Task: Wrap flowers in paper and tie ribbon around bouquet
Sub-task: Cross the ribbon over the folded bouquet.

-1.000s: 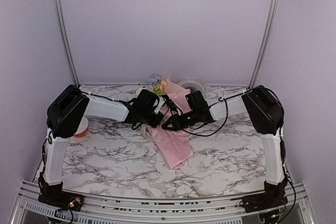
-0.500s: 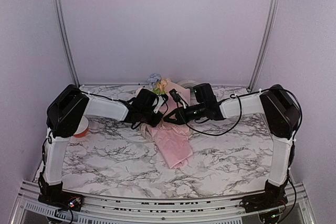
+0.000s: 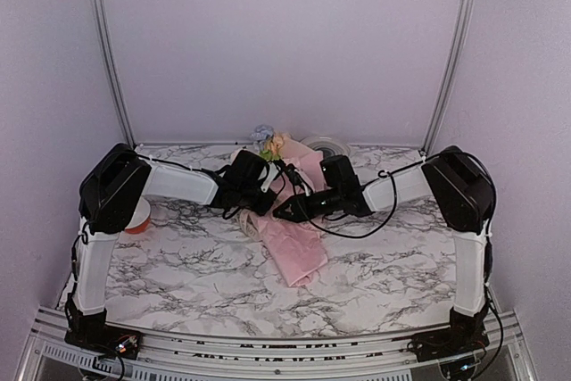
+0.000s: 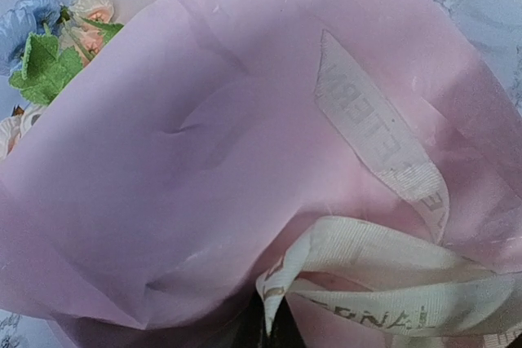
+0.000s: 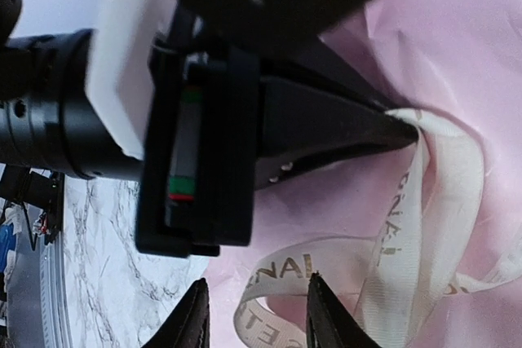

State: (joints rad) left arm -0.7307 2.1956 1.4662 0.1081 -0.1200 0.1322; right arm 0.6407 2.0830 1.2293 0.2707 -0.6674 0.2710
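The bouquet (image 3: 296,243) lies in the middle of the table, a pink paper (image 4: 196,160) cone with flowers (image 3: 270,141) showing at its far, wide end. Blue and peach blooms (image 4: 49,38) sit at the upper left of the left wrist view. The cream ribbon (image 4: 383,270) with dark lettering loops over the paper. My left gripper (image 4: 276,328) is shut on a fold of that ribbon, and its black fingertip (image 5: 398,129) shows pinching it in the right wrist view. My right gripper (image 5: 257,315) stands open just beside it, with a ribbon loop (image 5: 302,269) lying between its fingers, unclamped.
A round grey-white ringed plate (image 3: 326,144) sits at the back behind the bouquet. An orange and white object (image 3: 139,217) rests near the left arm's elbow. The marble table (image 3: 196,265) stretches forward of the bouquet's narrow end.
The right arm swung up and back toward the plate, then came back down to the ribbon beside the left gripper, with its jaws wider apart. The left gripper kept its pinch and place.
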